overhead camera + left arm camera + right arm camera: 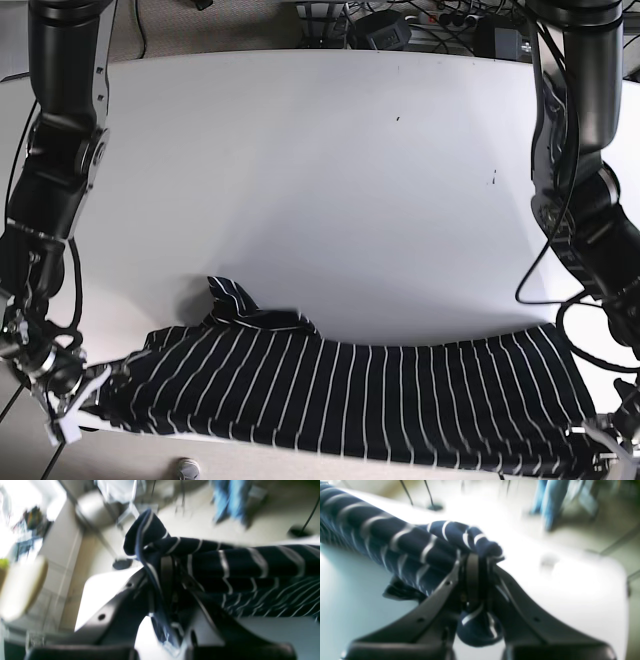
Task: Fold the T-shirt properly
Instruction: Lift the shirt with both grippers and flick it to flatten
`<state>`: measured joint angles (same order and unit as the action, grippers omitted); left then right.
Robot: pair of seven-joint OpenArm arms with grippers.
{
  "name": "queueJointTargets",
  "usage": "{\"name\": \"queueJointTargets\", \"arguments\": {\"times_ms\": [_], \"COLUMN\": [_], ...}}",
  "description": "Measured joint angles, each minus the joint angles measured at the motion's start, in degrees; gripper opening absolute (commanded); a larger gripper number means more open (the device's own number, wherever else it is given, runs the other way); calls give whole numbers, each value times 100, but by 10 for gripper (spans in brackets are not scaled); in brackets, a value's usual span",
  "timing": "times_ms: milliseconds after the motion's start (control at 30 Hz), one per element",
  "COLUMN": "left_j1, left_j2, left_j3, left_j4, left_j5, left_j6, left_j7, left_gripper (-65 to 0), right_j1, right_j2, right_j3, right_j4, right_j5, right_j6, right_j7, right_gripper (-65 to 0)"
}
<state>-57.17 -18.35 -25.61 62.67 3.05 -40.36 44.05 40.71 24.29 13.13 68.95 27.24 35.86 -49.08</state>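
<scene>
**Desk:** Where does the T-shirt [350, 395] hang?

**Photographer:** In the air above the near part of the white table [330, 180], its long axis running side to side. The left gripper [172, 567] is clamped on one bunched end, the right gripper [476, 565] is clamped on the other, and the cloth hangs between them (both wrist views are blurred, but fabric clearly sits between the closed fingers).

**Desk:** Which arm is nearer?

**Photographer:** Neither; each holds its own end. From both sets of fingers the shirt stretches inward, toward the table's middle. One sleeve [228, 297] pokes out from the shirt's far side, rumpled.

**Desk:** Anything in the way?

**Photographer:** Beyond the shirt the tabletop looks bare, so a fold carried away from the near edge should meet nothing. Cables and dark gear [390, 25] sit past the table's far edge.
</scene>
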Motion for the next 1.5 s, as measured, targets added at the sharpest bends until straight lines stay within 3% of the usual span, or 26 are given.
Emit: {"name": "queueJointTargets", "arguments": {"times_ms": [100,133,233,300,467,567,700,833,867,1000,1100,1233,1333,1433,1500], "left_j1": [1163,1508,2922,3790,5359,5716,5029,3390,2940,1469,190,-1379,-1681,-1423,-1370], "left_j2": [105,103,160,243,728,861,796,496,446,393,278,11,-208,-328,-378], "left_j3": [-205,-297,-629,-892,-1165,-1141,-925,-337,-92,688,933,1648,1912,2026,2028], "left_j4": [876,1134,2100,2780,3836,3840,3091,1895,1482,103,-1147,-2538,-2887,-2988,-3003], "left_j5": [-118,-295,-988,-1471,-1602,-1582,-1493,-1547,-1486,-1062,-883,-861,-1051,-841,-820], "left_j6": [-24,-22,-22,-24,0,-2,4,7,35,87,109,138,131,90,13], "left_j7": [15,22,691,831,874,905,914,776,522,-293,-793,-1545,-2035,-1722,-1683], "left_gripper": [-650,-650,-650,-650,-650,-650,-650,-650,-650,-650,-650,-650,-650,-650,-650], "right_j1": [-986,-1283,-2461,-3115,-4332,-4658,-3976,-2603,-2149,-721,442,1989,2981,3298,3217], "right_j2": [-142,-216,-319,-555,-887,-988,-896,-662,-603,-297,-22,142,313,407,452], "right_j3": [496,678,1110,1504,1917,1958,1696,1279,1062,282,-291,-907,-1204,-1198,-1202], "right_j4": [734,949,1670,2221,3027,3062,2271,1185,876,-37,-787,-1537,-1631,-1596,-1596], "right_j5": [24,31,105,90,26,-68,-118,-109,-118,-81,-98,-90,-48,24,22], "right_j6": [0,0,2,7,17,-20,-24,-85,-90,-396,-433,-428,-411,-411,-385], "right_j7": [-11,-48,-417,-590,-863,-949,-901,-861,-826,-334,-2,295,306,424,175], "right_gripper": [-629,-629,-629,-629,-629,-629,-629,-629,-629,-629,-629,-629,-629,-629,-629]}}
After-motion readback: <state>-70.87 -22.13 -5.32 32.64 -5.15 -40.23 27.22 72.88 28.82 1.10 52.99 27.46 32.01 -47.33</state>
